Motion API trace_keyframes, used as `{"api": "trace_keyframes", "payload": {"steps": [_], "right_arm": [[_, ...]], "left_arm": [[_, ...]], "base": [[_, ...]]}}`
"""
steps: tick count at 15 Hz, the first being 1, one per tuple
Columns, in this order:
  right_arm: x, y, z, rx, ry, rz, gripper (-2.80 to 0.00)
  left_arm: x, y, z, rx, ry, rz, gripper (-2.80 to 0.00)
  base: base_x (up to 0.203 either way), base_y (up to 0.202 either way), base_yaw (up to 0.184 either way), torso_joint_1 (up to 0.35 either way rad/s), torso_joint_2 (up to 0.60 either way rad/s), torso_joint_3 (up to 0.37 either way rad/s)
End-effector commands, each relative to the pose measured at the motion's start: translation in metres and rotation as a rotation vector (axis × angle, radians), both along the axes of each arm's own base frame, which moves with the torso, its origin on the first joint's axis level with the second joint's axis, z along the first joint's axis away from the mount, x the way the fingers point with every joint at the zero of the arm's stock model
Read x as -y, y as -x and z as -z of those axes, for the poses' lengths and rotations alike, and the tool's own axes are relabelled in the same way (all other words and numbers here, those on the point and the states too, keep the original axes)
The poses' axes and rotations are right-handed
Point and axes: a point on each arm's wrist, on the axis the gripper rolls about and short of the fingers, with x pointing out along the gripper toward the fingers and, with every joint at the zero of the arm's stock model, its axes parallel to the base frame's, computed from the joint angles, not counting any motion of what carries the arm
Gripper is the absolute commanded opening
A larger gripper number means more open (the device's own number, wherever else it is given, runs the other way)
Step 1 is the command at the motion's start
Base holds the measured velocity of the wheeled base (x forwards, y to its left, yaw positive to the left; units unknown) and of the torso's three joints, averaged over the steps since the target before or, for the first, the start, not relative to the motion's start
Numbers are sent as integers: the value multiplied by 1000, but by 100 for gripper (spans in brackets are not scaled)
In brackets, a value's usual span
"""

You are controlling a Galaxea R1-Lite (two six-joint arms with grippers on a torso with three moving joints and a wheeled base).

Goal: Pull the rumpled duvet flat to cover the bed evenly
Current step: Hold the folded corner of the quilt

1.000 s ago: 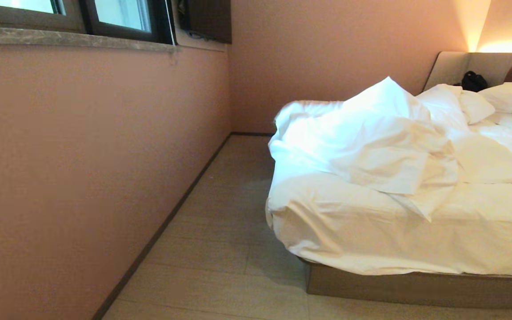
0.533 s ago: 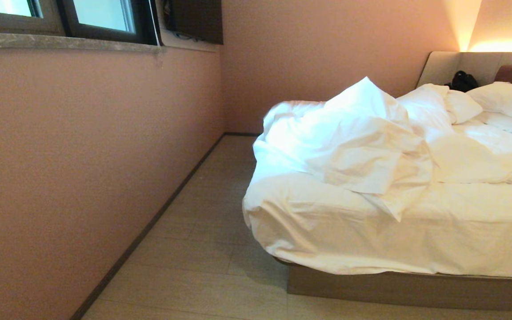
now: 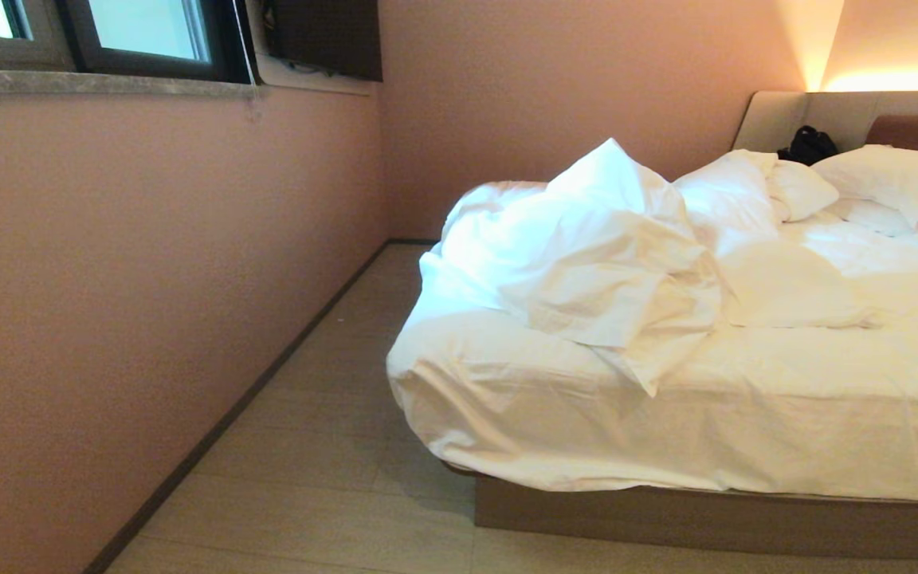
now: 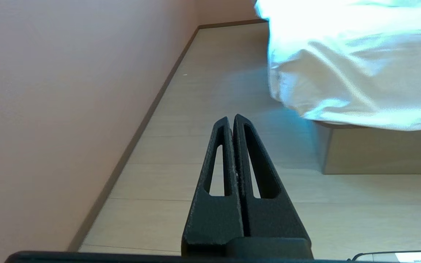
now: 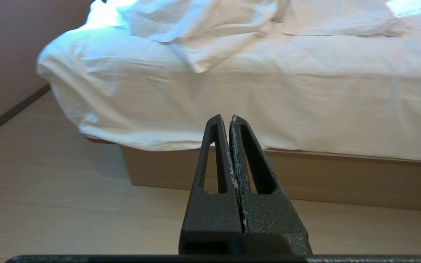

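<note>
Pink wall (image 3: 148, 263) and window (image 3: 92, 36) seen at left, slid further left versus a second ago: camera panned, nothing on bed disturbed. Left hand (image 4: 231, 118) pressed together, parked over pale floor (image 4: 203, 153). Puffy white rumpled duvet (image 3: 586, 263) bunched at near-left corner of tan-based bed (image 3: 706, 522). Right hand (image 5: 225, 120) pressed together, aimed at bed. Flattening not started; approach judged underway.

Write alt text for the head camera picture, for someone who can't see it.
A rumpled white duvet lies heaped on a low bed with white pillows at the headboard. A pink wall with a window stands left. No grippers show.
</note>
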Motion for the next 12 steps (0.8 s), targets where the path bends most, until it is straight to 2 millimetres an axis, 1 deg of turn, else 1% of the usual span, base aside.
{"api": "trace_keyframes", "payload": {"steps": [1,12], "right_arm": [[0,0,0,1,1,-1,-280],[0,0,0,1,1,-1,-280]], "left_arm": [[0,0,0,-1,-1,0,-280],[0,0,0,0,16,1,-280]], "base": [[0,-190,-1,-1,4,2],[0,-192,0,2,2,4]]}}
